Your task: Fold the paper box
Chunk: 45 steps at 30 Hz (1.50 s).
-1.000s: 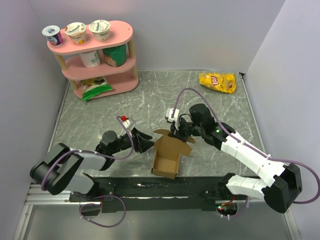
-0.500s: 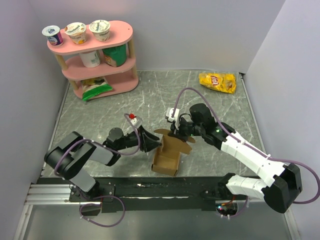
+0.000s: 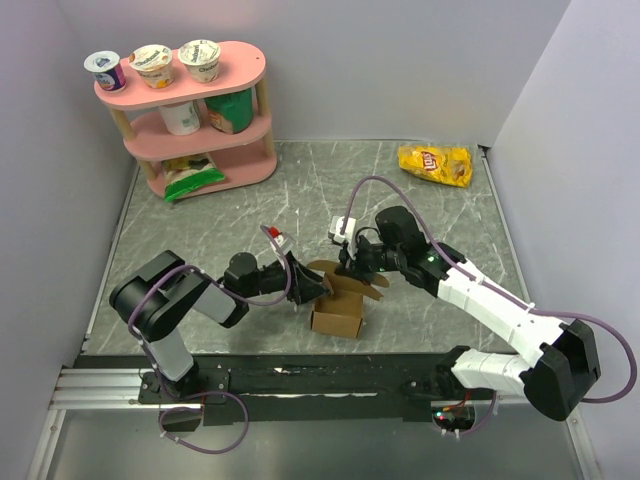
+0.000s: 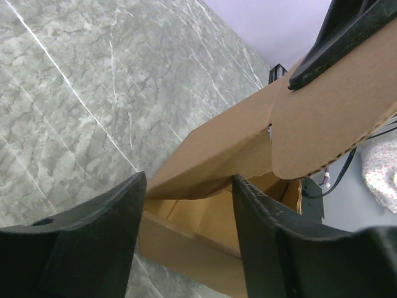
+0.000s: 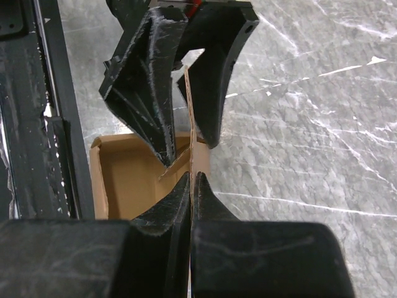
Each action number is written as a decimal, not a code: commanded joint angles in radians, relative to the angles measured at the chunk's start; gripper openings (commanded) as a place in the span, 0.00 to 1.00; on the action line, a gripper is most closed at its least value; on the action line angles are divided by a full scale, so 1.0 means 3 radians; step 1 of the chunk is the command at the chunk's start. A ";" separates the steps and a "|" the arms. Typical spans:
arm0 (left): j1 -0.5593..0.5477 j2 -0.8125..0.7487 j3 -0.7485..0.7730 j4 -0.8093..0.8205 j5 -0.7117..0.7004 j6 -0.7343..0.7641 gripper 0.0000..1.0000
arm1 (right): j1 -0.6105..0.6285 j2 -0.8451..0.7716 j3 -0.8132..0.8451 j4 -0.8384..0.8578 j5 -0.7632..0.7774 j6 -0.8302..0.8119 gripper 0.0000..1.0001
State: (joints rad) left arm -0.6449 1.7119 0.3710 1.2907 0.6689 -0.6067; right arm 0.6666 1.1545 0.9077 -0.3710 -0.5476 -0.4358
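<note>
On the grey table, 2 grippers met at 1 paper box.
The box sat open-topped near the middle of the near edge. The right gripper pinched a far-side flap, and the left gripper stood spread around a left-side flap.

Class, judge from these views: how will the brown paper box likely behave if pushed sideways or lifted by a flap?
Probably light and easily slid or tipped: the paper box is small, open and empty. Its thin flap, pinched by the right gripper, likely bends under load.
</note>
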 commanded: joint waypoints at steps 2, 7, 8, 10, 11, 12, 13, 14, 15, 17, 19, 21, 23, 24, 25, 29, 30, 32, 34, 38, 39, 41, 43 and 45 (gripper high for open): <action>-0.0044 -0.0158 0.0062 0.0648 -0.0103 0.0253 0.71 | -0.0018 -0.0003 0.0114 0.0030 -0.0225 -0.0020 0.00; -0.0044 -0.0398 0.0113 0.0254 0.0000 0.0457 0.76 | -0.0064 0.0007 0.0262 -0.0194 -0.0373 -0.0056 0.00; -0.0049 -0.0439 0.0128 0.0173 0.0000 0.0559 0.76 | -0.0069 0.0007 0.0277 -0.0225 -0.0378 -0.0066 0.00; -0.0054 -0.0542 0.0149 -0.0027 -0.0011 0.0652 0.76 | -0.0090 -0.0008 0.0323 -0.0297 -0.0424 -0.0086 0.00; -0.0054 -0.0562 0.0164 -0.0078 0.0005 0.0708 0.76 | -0.0115 -0.0003 0.0334 -0.0318 -0.0450 -0.0101 0.00; -0.0049 -0.0577 0.0180 -0.0104 0.0045 0.0729 0.76 | -0.0120 -0.0013 0.0349 -0.0328 -0.0485 -0.0102 0.00; -0.0054 -0.0578 0.0190 -0.0104 0.0071 0.0724 0.75 | -0.0136 -0.0013 0.0364 -0.0343 -0.0582 -0.0112 0.00; -0.0059 -0.0573 0.0200 -0.0099 0.0102 0.0714 0.74 | -0.0151 -0.0014 0.0374 -0.0364 -0.0634 -0.0117 0.00; -0.0064 -0.0552 0.0226 -0.0094 0.0142 0.0708 0.73 | -0.0166 -0.0014 0.0385 -0.0379 -0.0685 -0.0122 0.00; -0.0085 -0.0527 0.0246 -0.0049 0.0224 0.0663 0.68 | -0.0177 -0.0003 0.0436 -0.0440 -0.0787 -0.0127 0.00; -0.0110 -0.0516 0.0231 0.0033 0.0230 0.0617 0.65 | -0.0187 -0.0008 0.0472 -0.0471 -0.0838 -0.0127 0.00; -0.0131 -0.0521 0.0221 0.0100 0.0220 0.0601 0.64 | -0.0187 -0.0008 0.0487 -0.0522 -0.0940 -0.0148 0.00; -0.0141 -0.0552 0.0205 0.0095 0.0138 0.0642 0.66 | -0.0197 -0.0008 0.0513 -0.0558 -0.1038 -0.0158 0.00; -0.0141 -0.0567 0.0200 0.0075 0.0092 0.0662 0.69 | -0.0197 -0.0003 0.0528 -0.0619 -0.1074 -0.0163 0.00; -0.0141 -0.0593 0.0190 0.0034 0.0046 0.0728 0.79 | -0.0207 -0.0003 0.0558 -0.0660 -0.1079 -0.0173 0.00; -0.0151 -0.0705 0.0236 -0.0145 0.0000 0.0841 0.83 | -0.0202 0.0012 0.0599 -0.0763 -0.1089 -0.0204 0.00; -0.0156 -0.0716 0.0251 -0.0221 0.0010 0.0862 0.82 | -0.0207 0.0012 0.0600 -0.0773 -0.1089 -0.0204 0.00; -0.0167 -0.0731 0.0302 -0.0293 0.0045 0.0903 0.82 | -0.0213 0.0017 0.0615 -0.0798 -0.1104 -0.0209 0.00; -0.0202 -0.0726 0.0343 -0.0350 0.0127 0.0913 0.82 | -0.0223 0.0027 0.0635 -0.0819 -0.1140 -0.0209 0.00; -0.0289 -0.0904 0.0333 -0.0661 0.0036 0.1117 0.84 | -0.0269 0.0089 0.0727 -0.0956 -0.1028 -0.0224 0.00; -0.0294 -0.0961 0.0318 -0.0773 -0.0051 0.1183 0.85 | -0.0279 0.0094 0.0773 -0.0992 -0.0992 -0.0224 0.00; -0.0295 -0.1114 0.0267 -0.0994 -0.0123 0.1332 0.86 | -0.0310 0.0069 0.0789 -0.1003 -0.0966 -0.0224 0.00; -0.0300 -0.1186 0.0267 -0.1050 -0.0123 0.1373 0.86 | -0.0335 0.0038 0.0768 -0.0962 -0.1007 -0.0199 0.00; -0.0300 -0.1217 0.0287 -0.1050 -0.0037 0.1327 0.86 | -0.0376 0.0012 0.0768 -0.0906 -0.1099 -0.0189 0.00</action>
State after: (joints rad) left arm -0.7303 1.3914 0.4355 0.9924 0.6651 -0.2592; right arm 0.5713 1.1797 1.0950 -0.6563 -0.8135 -0.4965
